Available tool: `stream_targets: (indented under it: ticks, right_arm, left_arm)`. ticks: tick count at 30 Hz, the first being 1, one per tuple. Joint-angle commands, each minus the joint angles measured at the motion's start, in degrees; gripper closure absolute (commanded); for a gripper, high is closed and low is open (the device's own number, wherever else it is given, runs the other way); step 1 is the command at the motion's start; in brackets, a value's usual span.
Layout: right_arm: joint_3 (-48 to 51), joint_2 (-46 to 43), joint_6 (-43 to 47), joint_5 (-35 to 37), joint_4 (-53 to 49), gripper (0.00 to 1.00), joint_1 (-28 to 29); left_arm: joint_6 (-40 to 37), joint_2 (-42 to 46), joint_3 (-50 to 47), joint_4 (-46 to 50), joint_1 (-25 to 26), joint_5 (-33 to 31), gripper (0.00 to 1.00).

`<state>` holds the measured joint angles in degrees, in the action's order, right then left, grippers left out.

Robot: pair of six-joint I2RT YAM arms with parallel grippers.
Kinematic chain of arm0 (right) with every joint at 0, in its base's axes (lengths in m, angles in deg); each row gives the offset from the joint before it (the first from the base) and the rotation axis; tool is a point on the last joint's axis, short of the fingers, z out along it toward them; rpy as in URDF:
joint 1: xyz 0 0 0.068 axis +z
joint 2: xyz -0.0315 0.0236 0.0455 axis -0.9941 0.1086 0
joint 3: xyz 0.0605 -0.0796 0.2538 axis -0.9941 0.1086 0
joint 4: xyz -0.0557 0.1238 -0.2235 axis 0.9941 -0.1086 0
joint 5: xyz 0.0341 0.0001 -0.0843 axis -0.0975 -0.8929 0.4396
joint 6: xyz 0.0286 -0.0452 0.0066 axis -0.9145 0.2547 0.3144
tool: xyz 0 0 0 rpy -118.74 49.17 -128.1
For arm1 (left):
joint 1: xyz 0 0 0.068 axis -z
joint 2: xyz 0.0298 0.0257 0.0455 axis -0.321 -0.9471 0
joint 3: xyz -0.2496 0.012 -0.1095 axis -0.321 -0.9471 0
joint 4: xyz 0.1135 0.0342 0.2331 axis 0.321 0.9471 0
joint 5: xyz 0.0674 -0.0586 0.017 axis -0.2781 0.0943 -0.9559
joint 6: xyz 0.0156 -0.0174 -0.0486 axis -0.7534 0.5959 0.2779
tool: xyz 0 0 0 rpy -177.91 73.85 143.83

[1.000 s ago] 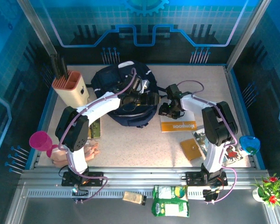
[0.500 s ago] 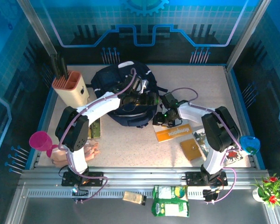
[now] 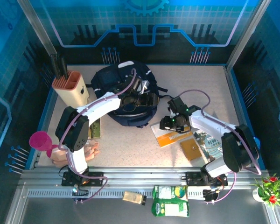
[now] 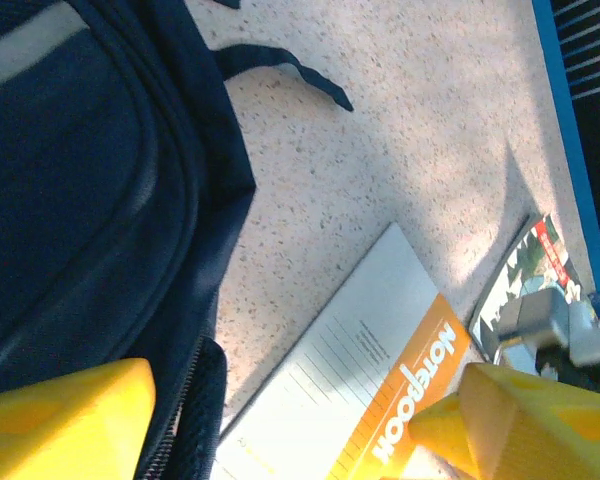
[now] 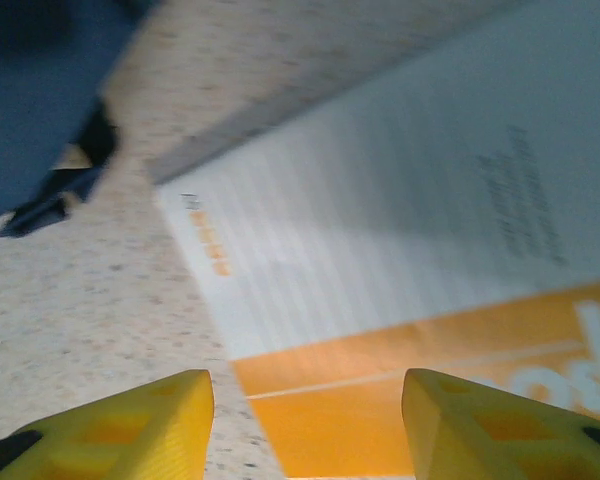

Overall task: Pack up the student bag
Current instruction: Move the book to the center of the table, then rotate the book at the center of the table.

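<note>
The student bag [image 3: 123,88], a dark navy backpack, lies at the back centre of the table, and its fabric and zipper edge [image 4: 90,200] take up the left of the left wrist view. My left gripper [image 3: 147,100] hovers open at the bag's right side, its left finger over the zipper edge [image 4: 285,410]. An orange-and-white notebook [image 3: 170,134] lies tilted on the table just right of the bag [image 4: 380,360] [image 5: 410,230]. Over its near left corner my right gripper [image 3: 170,123] [image 5: 305,400] is held open, with nothing between the fingers.
A beige pen holder [image 3: 70,88] stands at the back left, with a pink funnel [image 3: 39,140] at the near left. A small brown book [image 3: 191,149] and magazines [image 3: 210,140] [image 4: 525,280] lie right of the notebook. A black strap [image 4: 280,70] trails from the bag.
My right gripper has come away from the bag toward the near right, its elbow swinging right. The notebook has slid nearer and turned. The left arm has stayed put.
</note>
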<state>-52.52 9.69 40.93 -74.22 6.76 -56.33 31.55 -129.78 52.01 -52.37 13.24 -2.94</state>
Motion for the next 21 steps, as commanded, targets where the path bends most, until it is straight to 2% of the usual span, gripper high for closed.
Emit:
stream_targets:
  ticks: [1, 3, 6, 11, 15, 21]
  right_arm:
    - [4.15, -1.55, -4.89, 5.03, -3.28, 0.47, -3.09]
    - [5.63, -1.98, -5.90, 3.77, -1.24, 0.47, -5.09]
    - [6.74, -1.14, -6.42, 1.27, 1.30, 0.48, -7.47]
    - [6.60, 1.54, -6.12, 0.43, 4.17, 0.49, -10.03]
    - [6.41, 3.51, -5.36, 0.58, 6.12, 0.50, -11.63]
    - [4.62, 7.02, -2.76, 0.49, 7.64, 0.50, -13.50]
  left_arm:
    - [-0.43, -0.72, 0.72, 2.51, 3.16, 2.32, 0.27]
    - [-0.47, -2.24, 0.84, 2.92, 5.26, 1.64, 0.38]
    - [-0.66, -4.62, 1.37, 3.24, 8.31, 0.91, 0.49]
    - [-1.01, -9.31, 3.54, 4.33, 12.42, -0.79, 0.63]
    - [-1.57, -13.87, 5.20, 6.29, 13.60, -1.83, 0.73]
    - [-1.88, -17.38, 6.29, 8.80, 14.24, -3.25, 0.78]
